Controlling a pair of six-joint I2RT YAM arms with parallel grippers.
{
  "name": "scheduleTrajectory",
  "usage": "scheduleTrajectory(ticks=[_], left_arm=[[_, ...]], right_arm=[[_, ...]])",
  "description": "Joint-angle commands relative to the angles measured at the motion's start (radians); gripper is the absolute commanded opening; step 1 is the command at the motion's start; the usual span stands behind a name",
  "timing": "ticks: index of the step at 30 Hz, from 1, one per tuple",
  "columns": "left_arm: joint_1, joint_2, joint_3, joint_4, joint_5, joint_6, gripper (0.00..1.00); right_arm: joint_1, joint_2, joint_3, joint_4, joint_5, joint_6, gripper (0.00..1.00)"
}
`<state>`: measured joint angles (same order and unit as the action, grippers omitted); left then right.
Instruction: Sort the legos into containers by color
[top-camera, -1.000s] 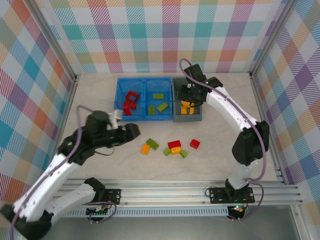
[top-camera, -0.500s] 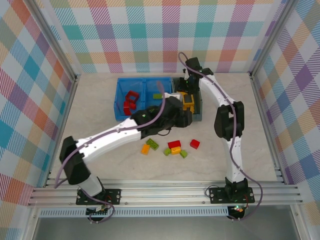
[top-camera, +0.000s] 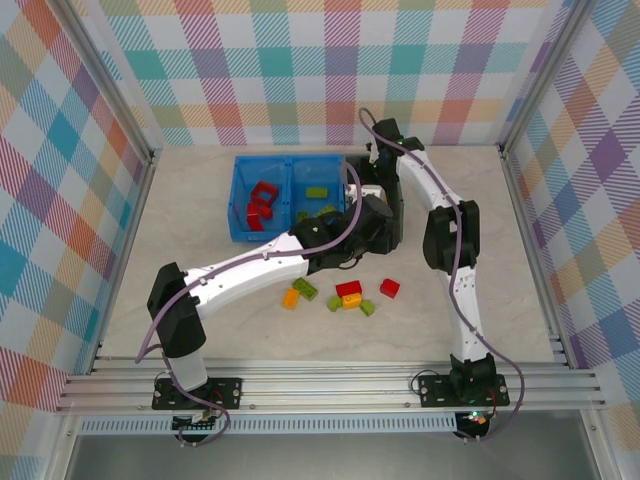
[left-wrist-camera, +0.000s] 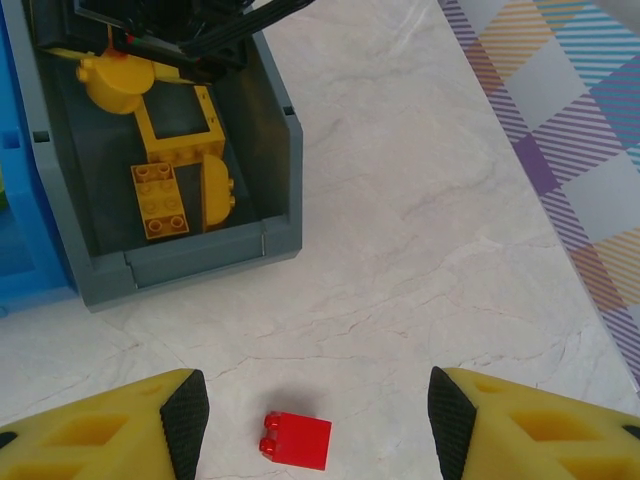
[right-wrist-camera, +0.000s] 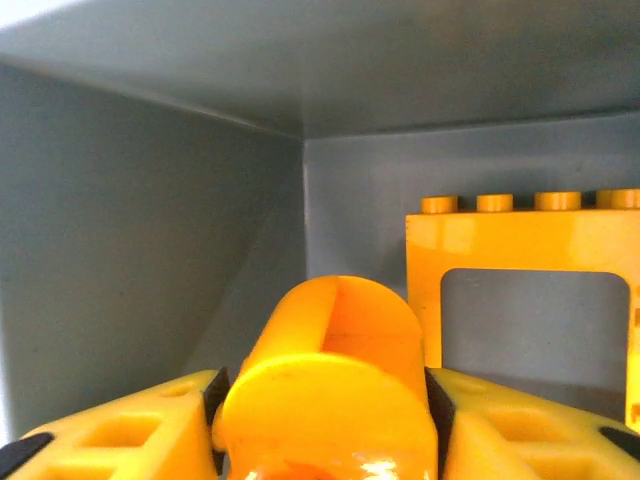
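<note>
On the counter (top-camera: 200, 200), the blue bin (top-camera: 238, 200) far left holds reds; the blue bin next to it, greens; the grey bin (left-wrist-camera: 275, 130) beside it, yellows. Right end effector (right-wrist-camera: 325, 425) is down in the grey bin, round yellow piece (right-wrist-camera: 330, 350) between its fingers. Clamped or freed, I cannot tell; a drop-off, I'd judge. Left end effector (left-wrist-camera: 316, 405), fingers apart, empty, hangs over a red brick (left-wrist-camera: 297, 440): next, descend, close, carry left. Overhead adds the loose legos (top-camera: 345, 295); the left wrist view, the grey bin's contents.

Pale marbled table (top-camera: 520, 300) with faint grey veins. Pastel plaid walls (top-camera: 300, 70) at back, left and right. Silver metal rails (top-camera: 330, 380) run along near edge. Metal posts (top-camera: 112, 95) at back corners.
</note>
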<state>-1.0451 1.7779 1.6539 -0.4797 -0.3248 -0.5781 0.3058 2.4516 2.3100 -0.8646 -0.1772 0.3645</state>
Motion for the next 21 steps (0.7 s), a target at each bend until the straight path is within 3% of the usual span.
scheduleTrajectory(ticks=[1,7,13,16,21], left_arm=[[-0.013,-0.064,-0.031,-0.024,-0.035,0.007,0.62],[-0.015,-0.132,-0.104,-0.035,-0.048,-0.015,0.62],[-0.015,-0.156,-0.148,-0.091,-0.033,-0.012,0.62],[-0.012,-0.121,-0.133,-0.134,0.013,-0.006,0.64],[-0.012,-0.004,-0.083,-0.135,0.159,0.148,0.68]], right_arm=[[-0.007,-0.021,0.032,-0.026,-0.02,-0.011,0.57],[-0.007,-0.111,0.025,-0.043,-0.003,-0.032,0.59],[0.003,-0.319,-0.056,-0.027,0.033,-0.047,0.56],[0.014,-0.491,-0.19,-0.013,0.111,-0.04,0.55],[0.014,-0.863,-0.557,0.003,0.207,0.043,0.58]])
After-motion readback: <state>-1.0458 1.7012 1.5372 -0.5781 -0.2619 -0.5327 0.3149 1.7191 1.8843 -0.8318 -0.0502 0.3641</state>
